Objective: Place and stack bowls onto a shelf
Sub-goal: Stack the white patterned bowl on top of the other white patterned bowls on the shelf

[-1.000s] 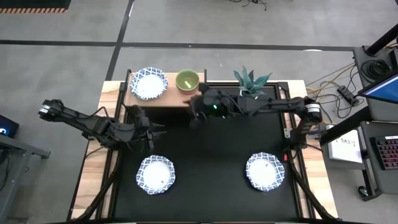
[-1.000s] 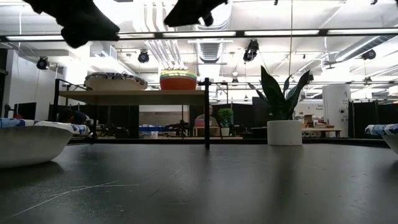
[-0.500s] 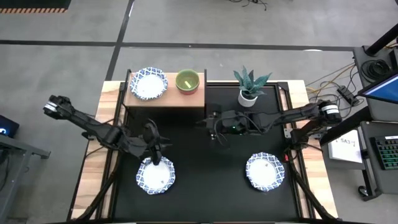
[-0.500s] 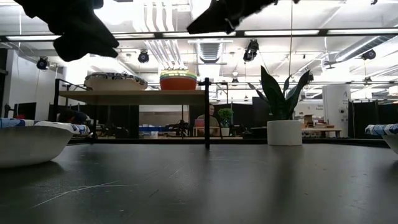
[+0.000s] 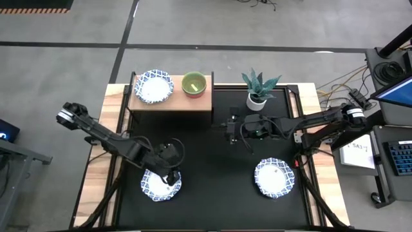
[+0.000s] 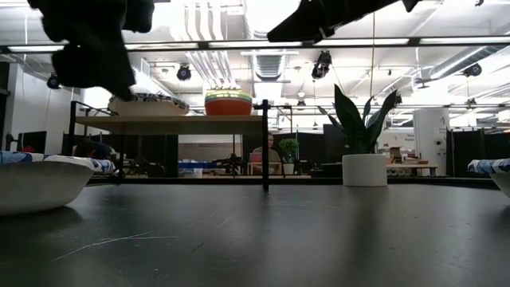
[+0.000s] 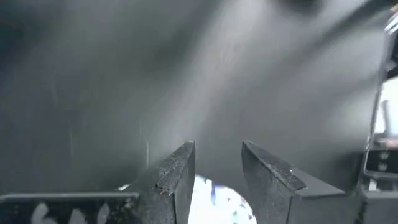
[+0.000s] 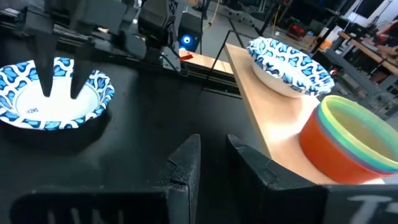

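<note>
On the black table, a white bowl with a blue rim (image 5: 154, 187) (image 8: 25, 102) (image 7: 217, 199) sits near the left. A second such bowl (image 5: 275, 178) sits near the right. The wooden shelf (image 5: 170, 103) (image 8: 267, 118) carries a third blue-rimmed bowl (image 5: 154, 86) (image 8: 289, 62) and a nested stack of small coloured bowls (image 5: 194, 84) (image 8: 348, 143), yellow-green inside red. My left gripper (image 5: 171, 175) (image 7: 217, 149) (image 8: 62, 68) hangs open over the near-left bowl, fingers pointing down. My right gripper (image 5: 232, 129) (image 8: 213, 143) hovers open over the table's middle, facing the shelf.
A small white pot with a green plant (image 5: 257, 90) (image 6: 364, 151) stands at the far edge, right of the shelf and close to my right arm. Bare black tabletop (image 5: 212, 180) lies between the two near bowls. The shelf board has bare wood in front of the stack.
My left gripper has moved toward the near edge and rightward, and dropped lower, from beside the near-left bowl to above it. My right gripper has drawn back from the shelf's right end toward the table's middle and right. No bowl has moved.
</note>
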`<state>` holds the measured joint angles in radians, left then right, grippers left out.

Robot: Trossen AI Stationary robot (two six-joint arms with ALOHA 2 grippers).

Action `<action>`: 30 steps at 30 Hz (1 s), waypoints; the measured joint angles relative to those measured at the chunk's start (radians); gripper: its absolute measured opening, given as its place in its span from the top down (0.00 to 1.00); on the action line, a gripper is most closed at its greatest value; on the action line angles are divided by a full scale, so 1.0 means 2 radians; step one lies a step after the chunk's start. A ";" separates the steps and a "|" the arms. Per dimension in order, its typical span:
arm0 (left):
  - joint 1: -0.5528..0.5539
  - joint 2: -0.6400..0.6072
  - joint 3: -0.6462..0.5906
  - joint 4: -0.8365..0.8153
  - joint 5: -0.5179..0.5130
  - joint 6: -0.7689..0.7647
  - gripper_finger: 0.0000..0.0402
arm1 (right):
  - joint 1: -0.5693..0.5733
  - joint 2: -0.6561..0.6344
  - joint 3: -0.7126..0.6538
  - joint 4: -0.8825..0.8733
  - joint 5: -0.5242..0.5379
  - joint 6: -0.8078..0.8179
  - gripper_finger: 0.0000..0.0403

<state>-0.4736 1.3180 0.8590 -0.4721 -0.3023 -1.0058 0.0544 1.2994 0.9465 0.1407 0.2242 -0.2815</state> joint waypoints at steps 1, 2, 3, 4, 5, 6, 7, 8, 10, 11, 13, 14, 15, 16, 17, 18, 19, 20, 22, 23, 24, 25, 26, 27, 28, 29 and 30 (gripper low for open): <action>0.000 0.011 0.016 -0.027 0.014 -0.013 0.72 | 0.000 -0.004 -0.003 -0.001 0.000 -0.002 0.84; 0.000 0.023 0.034 -0.057 0.030 -0.025 0.72 | 0.000 -0.009 -0.004 -0.001 0.000 -0.003 0.84; 0.000 0.034 0.053 -0.089 0.047 -0.038 0.72 | 0.000 -0.014 -0.005 -0.001 0.000 0.002 0.84; -0.001 0.047 0.071 -0.123 0.058 -0.046 0.72 | 0.000 -0.018 -0.005 0.000 0.000 0.006 0.84; -0.001 0.059 0.088 -0.156 0.065 -0.049 0.72 | 0.000 -0.021 -0.006 -0.001 0.000 0.008 0.84; -0.002 0.070 0.104 -0.183 0.068 -0.047 0.72 | 0.000 -0.024 -0.006 -0.004 0.000 0.007 0.84; -0.002 0.081 0.118 -0.206 0.068 -0.038 0.72 | 0.000 -0.026 -0.007 -0.009 -0.001 0.003 0.84; -0.003 0.091 0.129 -0.227 0.069 -0.019 0.72 | 0.000 -0.026 -0.007 -0.013 -0.007 0.000 0.84; -0.009 0.109 0.145 -0.253 0.073 0.056 0.72 | 0.000 -0.026 -0.008 -0.021 -0.026 0.000 0.84; -0.015 0.117 0.148 -0.257 0.073 0.100 0.72 | 0.000 -0.026 -0.008 -0.025 -0.035 0.001 0.84; -0.027 0.127 0.149 -0.257 0.079 0.180 0.72 | 0.000 -0.026 -0.008 -0.039 -0.049 0.010 0.84; -0.031 0.129 0.147 -0.257 0.081 0.205 0.72 | 0.000 -0.026 -0.008 -0.051 -0.052 0.016 0.84; -0.033 0.130 0.143 -0.260 0.082 0.222 0.72 | 0.000 -0.026 -0.008 -0.064 -0.052 0.023 0.84; -0.032 0.130 0.139 -0.266 0.082 0.233 0.72 | 0.000 -0.026 -0.008 -0.077 -0.052 0.030 0.84; -0.030 0.128 0.134 -0.275 0.080 0.238 0.72 | 0.000 -0.026 -0.008 -0.090 -0.052 0.037 0.84; -0.029 0.125 0.129 -0.282 0.078 0.244 0.72 | 0.000 -0.026 -0.008 -0.100 -0.052 0.042 0.84; -0.028 0.120 0.121 -0.286 0.074 0.247 0.72 | 0.000 -0.026 -0.008 -0.107 -0.052 0.049 0.84; -0.028 0.111 0.111 -0.289 0.072 0.247 0.72 | 0.000 -0.026 -0.009 -0.111 -0.052 0.054 0.84; -0.026 0.090 0.090 -0.288 0.071 0.243 0.72 | 0.000 -0.026 -0.012 -0.116 -0.052 0.062 0.84; -0.023 0.081 0.079 -0.284 0.071 0.239 0.72 | 0.000 -0.026 -0.013 -0.119 -0.052 0.064 0.84; -0.021 0.072 0.066 -0.279 0.069 0.233 0.72 | 0.000 -0.026 -0.014 -0.119 -0.053 0.066 0.84; -0.019 0.063 0.055 -0.276 0.066 0.226 0.72 | 0.000 -0.026 -0.016 -0.119 -0.055 0.066 0.84; -0.016 0.054 0.044 -0.272 0.059 0.219 0.72 | 0.000 -0.026 -0.017 -0.119 -0.060 0.066 0.84; -0.016 0.045 0.033 -0.265 0.053 0.213 0.72 | 0.000 -0.026 -0.018 -0.119 -0.064 0.066 0.84; -0.015 0.037 0.024 -0.259 0.052 0.210 0.72 | 0.000 -0.026 -0.018 -0.120 -0.064 0.066 0.84; -0.014 0.032 0.015 -0.256 0.052 0.210 0.72 | 0.000 -0.026 -0.019 -0.119 -0.064 0.066 0.84; -0.015 0.028 0.006 -0.252 0.052 0.210 0.72 | 0.000 -0.026 -0.019 -0.119 -0.064 0.066 0.84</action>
<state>-0.5030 1.3730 0.8715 -0.9766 -0.1975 -0.5855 0.0544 1.2472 0.9085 -0.0971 0.0959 -0.1486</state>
